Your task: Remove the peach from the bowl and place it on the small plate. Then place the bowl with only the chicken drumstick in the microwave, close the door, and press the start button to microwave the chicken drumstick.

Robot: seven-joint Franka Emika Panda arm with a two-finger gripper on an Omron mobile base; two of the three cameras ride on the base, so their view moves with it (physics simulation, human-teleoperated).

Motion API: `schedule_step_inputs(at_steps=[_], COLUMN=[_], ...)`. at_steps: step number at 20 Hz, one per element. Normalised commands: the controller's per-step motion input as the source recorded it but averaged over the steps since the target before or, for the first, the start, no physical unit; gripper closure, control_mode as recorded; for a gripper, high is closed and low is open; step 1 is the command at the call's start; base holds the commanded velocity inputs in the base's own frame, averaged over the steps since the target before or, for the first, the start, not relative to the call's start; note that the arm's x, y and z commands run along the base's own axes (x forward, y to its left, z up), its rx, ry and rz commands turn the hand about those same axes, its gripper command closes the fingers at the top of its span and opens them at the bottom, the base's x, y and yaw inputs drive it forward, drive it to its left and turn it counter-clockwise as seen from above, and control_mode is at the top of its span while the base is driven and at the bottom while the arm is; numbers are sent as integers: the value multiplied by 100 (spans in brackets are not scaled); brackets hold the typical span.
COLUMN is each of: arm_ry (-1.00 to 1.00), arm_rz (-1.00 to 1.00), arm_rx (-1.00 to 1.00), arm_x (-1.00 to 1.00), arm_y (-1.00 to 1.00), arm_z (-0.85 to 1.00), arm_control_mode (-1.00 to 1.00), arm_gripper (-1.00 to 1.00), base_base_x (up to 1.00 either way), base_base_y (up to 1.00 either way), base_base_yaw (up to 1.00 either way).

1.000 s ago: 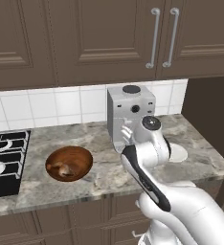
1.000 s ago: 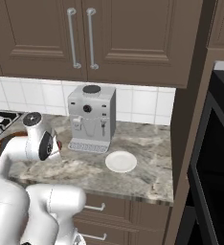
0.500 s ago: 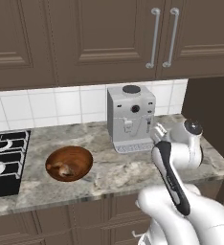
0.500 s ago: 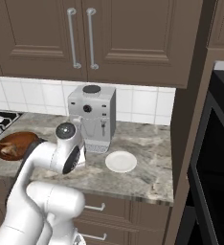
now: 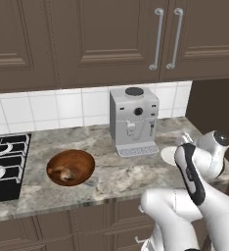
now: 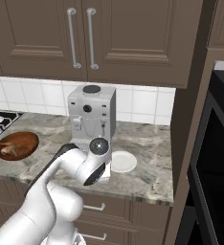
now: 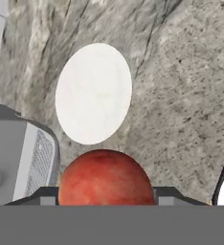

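Peach (image 7: 106, 178) sits clamped between the gripper's (image 7: 106, 198) jaws, above the counter (image 7: 190, 95) just short of the small plate (image 7: 93, 93). Next, I judge, it must be carried over the plate, lowered and released.

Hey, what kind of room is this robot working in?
A home kitchen, rendered: a stone counter under brown wall cabinets, a coffee machine against the tiles, and a black stove at one end.

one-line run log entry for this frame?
phase: carrying peach to small plate | gripper: shut on peach, above counter short of plate | plate: bare | bowl: on counter, holds chicken drumstick
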Motion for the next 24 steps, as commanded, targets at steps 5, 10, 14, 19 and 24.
schedule_step_inputs(at_steps=[5, 10, 14, 19, 24], arm_ry=[25, 24, 15, 11, 9], arm_rz=[0, 0, 7, 9, 9], arm_rx=[0, 0, 3, 7, 8], arm_x=[43, 52, 48, 39, 31], arm_y=[-43, -18, -13, -5, -2], arm_z=[-13, -11, -18, -29, -27], arm_control_mode=[-100, -100, -100, -100, -100], arm_gripper=[100, 100, 100, 100, 100], base_base_x=[0, 0, 0, 0, 0], base_base_y=[0, 0, 0, 0, 0], base_base_yaw=[0, 0, 0, 0, 0])
